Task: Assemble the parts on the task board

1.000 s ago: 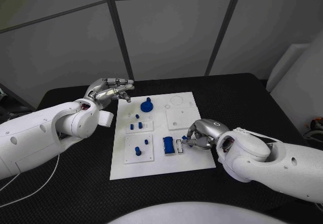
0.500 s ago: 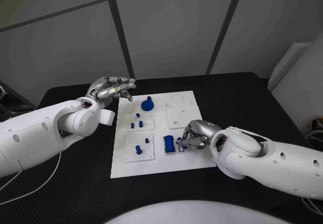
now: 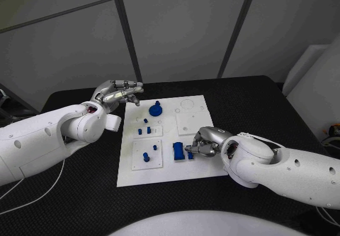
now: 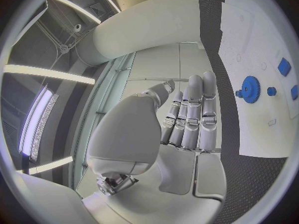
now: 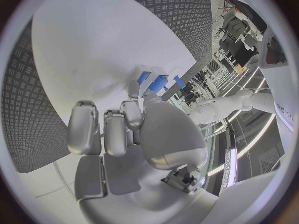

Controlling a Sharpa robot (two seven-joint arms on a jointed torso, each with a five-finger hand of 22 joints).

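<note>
while the left hand point(image 3: 117, 93) hangs curled on nothing, the right hand point(image 3: 200, 143) hides whether it grips a part point(image 3: 190, 155)

I see the black worktop point(image 3: 85, 196) under everything, its surface showing a fine tread pattern up close. Behind it stand grey wall panels point(image 3: 177, 34) split by dark strips. A thin white cable point(image 3: 28, 196) trails across the worktop's near left corner.

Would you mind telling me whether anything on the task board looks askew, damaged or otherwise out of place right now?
Nothing stands out. The task board lies flat on the table, and the blue parts, such as the gear, look intact. The right hand works at the blue block; the left hand hovers off the board's far corner.
</note>
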